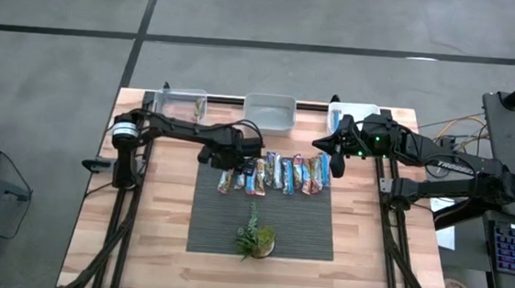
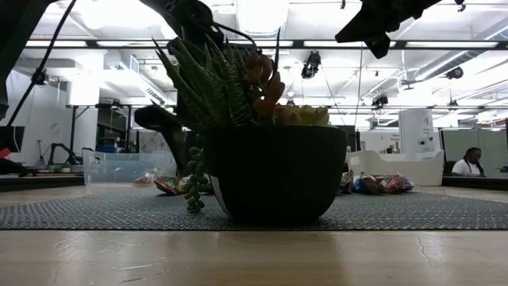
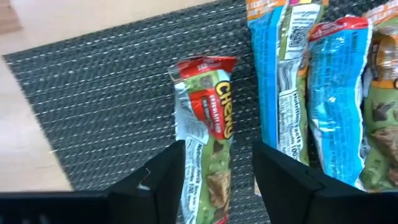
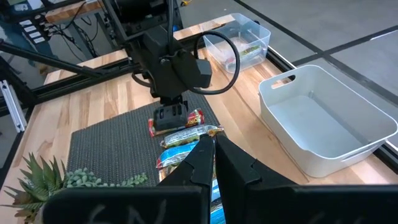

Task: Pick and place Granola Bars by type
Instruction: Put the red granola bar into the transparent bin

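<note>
A row of granola bars [image 1: 278, 173] in shiny wrappers lies flat across the far part of the dark woven mat [image 1: 260, 222]. The leftmost one is a red and green bar [image 3: 205, 130]. My left gripper [image 3: 217, 149] points down over its middle, open, one finger on each side and no touch showing. It also shows in the high view, my left gripper [image 1: 225, 166]. My right gripper [image 1: 337, 164] hovers shut above the row's right end, holding nothing.
Three bins stand along the far edge: a clear one [image 1: 182, 103] with something inside, a grey one [image 1: 270, 111] and a white one [image 4: 323, 118]. A potted plant [image 1: 255, 239] stands on the mat's near part. Blue bars [image 3: 292, 93] lie close beside the red one.
</note>
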{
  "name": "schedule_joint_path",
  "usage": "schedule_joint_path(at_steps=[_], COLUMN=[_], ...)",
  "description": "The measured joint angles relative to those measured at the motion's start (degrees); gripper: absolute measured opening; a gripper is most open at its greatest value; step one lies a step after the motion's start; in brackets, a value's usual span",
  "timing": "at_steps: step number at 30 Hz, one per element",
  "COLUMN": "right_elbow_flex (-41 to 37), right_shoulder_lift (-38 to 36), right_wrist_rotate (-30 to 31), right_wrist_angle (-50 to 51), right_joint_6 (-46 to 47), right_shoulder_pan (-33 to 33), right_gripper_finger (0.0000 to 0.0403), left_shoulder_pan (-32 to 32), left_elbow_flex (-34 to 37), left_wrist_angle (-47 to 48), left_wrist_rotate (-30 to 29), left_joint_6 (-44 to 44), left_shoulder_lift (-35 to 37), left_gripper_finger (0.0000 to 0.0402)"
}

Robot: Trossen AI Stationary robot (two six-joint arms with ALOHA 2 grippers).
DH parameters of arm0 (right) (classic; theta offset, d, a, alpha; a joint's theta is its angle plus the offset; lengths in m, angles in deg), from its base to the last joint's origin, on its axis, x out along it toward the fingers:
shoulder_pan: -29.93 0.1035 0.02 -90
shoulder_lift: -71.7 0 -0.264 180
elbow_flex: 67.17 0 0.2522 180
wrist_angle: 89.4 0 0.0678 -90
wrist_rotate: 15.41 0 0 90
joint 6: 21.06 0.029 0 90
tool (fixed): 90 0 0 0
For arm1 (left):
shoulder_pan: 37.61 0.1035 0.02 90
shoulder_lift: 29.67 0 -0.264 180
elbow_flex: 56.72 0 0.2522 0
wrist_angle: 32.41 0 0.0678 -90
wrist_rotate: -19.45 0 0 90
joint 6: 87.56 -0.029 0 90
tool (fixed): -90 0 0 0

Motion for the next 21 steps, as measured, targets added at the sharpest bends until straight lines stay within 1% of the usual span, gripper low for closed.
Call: schedule_joint_path(at_steps=[8, 16, 21], right_elbow_flex=[0.0, 0.0, 0.0], right_shoulder_lift=[0.0, 0.0, 0.0], right_wrist_rotate=[0.0, 0.0, 0.0], right_wrist_angle=[0.0, 0.0, 0.0], right_joint_6=[0.0, 0.1, 0.2], right_shoulder_pan=[0.0, 0.0, 0.0], right_gripper_finger=[0.0008, 0.0008, 0.0008], left_shoulder_pan=[0.0, 0.0, 0.0], left_elbow_flex=[3.5, 6.4, 7.0], left_wrist_angle=[-1.7, -6.7, -7.2], left_wrist_rotate=[0.7, 1.7, 2.3], left_joint_6=[-0.3, -0.3, -0.3], left_shoulder_lift=[0.0, 0.0, 0.0], left_gripper_finger=[0.0169, 0.0169, 0.0169])
